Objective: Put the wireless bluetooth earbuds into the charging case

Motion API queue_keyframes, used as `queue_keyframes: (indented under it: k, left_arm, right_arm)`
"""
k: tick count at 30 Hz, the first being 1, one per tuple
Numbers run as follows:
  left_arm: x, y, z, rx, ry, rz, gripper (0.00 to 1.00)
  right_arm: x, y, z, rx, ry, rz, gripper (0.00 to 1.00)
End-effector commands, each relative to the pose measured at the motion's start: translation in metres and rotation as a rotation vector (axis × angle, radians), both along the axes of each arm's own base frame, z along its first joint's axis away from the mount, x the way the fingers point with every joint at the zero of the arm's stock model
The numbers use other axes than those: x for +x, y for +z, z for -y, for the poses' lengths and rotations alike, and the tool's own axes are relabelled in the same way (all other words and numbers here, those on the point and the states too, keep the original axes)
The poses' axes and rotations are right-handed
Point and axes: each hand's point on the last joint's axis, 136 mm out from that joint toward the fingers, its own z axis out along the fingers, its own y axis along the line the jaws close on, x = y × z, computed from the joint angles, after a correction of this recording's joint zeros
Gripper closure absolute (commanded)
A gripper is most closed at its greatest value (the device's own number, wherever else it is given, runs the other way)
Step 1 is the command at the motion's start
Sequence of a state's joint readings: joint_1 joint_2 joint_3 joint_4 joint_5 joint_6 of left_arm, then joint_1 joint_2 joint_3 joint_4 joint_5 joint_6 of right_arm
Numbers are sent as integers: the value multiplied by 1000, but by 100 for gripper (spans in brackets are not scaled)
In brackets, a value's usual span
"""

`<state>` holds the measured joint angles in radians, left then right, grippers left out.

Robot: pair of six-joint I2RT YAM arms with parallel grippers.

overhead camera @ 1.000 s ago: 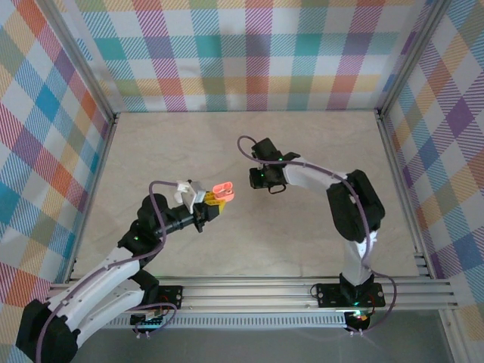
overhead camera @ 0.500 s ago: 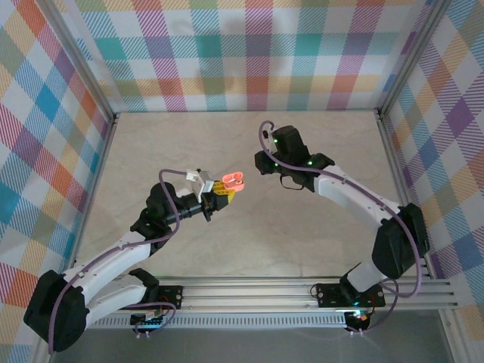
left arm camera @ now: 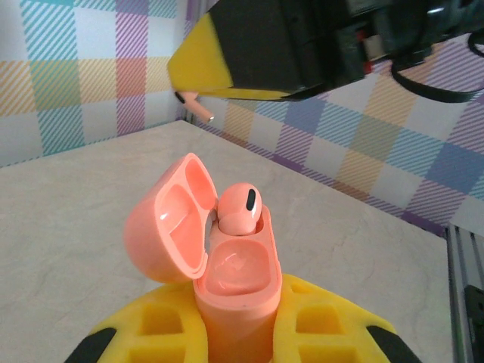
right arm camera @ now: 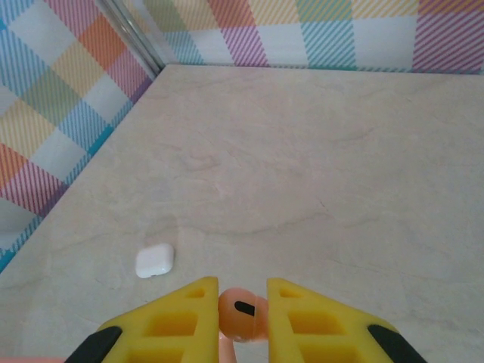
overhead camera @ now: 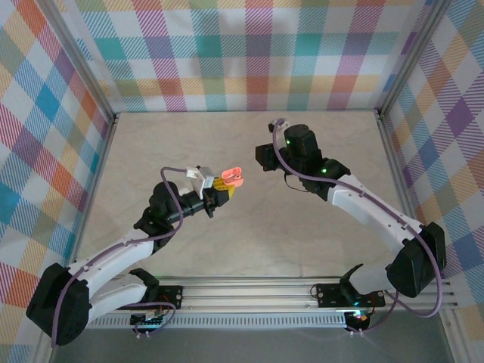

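My left gripper (left arm camera: pixel 238 306) is shut on the base of a pinkish-orange charging case (left arm camera: pixel 234 302), held upright with its lid (left arm camera: pixel 168 221) swung open to the left. One pinkish-orange earbud (left arm camera: pixel 242 208) sits in the far socket; the near socket (left arm camera: pixel 236 266) is bare. From above, the case (overhead camera: pixel 232 177) hangs over the table's middle in the left gripper (overhead camera: pixel 221 186). My right gripper (right arm camera: pixel 242 299) is shut on a second pinkish-orange earbud (right arm camera: pixel 243 314). It hovers to the right of and beyond the case (overhead camera: pixel 265 159). In the left wrist view the held earbud's stem (left arm camera: pixel 200 112) pokes out under the right gripper's yellow finger (left arm camera: pixel 200 72).
A shut white case (right arm camera: pixel 155 260) lies on the beige table (right arm camera: pixel 318 151) ahead and left of the right gripper. Plaid walls (overhead camera: pixel 249 53) and metal rails (overhead camera: pixel 397 166) fence the table on all sides.
The right arm has lifted its earbud almost straight up, high over the table. The left arm has pushed the open case a little to the right and farther back.
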<state>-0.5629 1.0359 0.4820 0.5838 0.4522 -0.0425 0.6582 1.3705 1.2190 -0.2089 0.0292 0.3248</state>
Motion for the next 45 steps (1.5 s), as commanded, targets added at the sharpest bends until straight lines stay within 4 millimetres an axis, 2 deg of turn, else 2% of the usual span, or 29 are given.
queue_keyframes:
  k: [1, 10, 19, 32, 38, 45]
  left_arm:
    - [6, 28, 2, -71, 24, 46, 100]
    - [8, 33, 1, -98, 35, 34, 100]
    - [9, 36, 0, -115, 43, 29, 100]
    - [6, 46, -3, -145, 46, 35, 100]
    - [3, 52, -5, -162, 45, 39, 100]
    - [-5, 55, -10, -180, 46, 41, 100]
  right_arm:
    - [-10, 33, -7, 68, 35, 76, 82]
    - [-34, 57, -32, 135, 127, 159, 82]
    - [-48, 69, -63, 183, 235, 205, 82]
    - [-67, 62, -87, 181, 314, 265, 83]
    - [-66, 56, -94, 172, 339, 278, 82]
    - [-70, 57, -98, 190, 368, 280, 83]
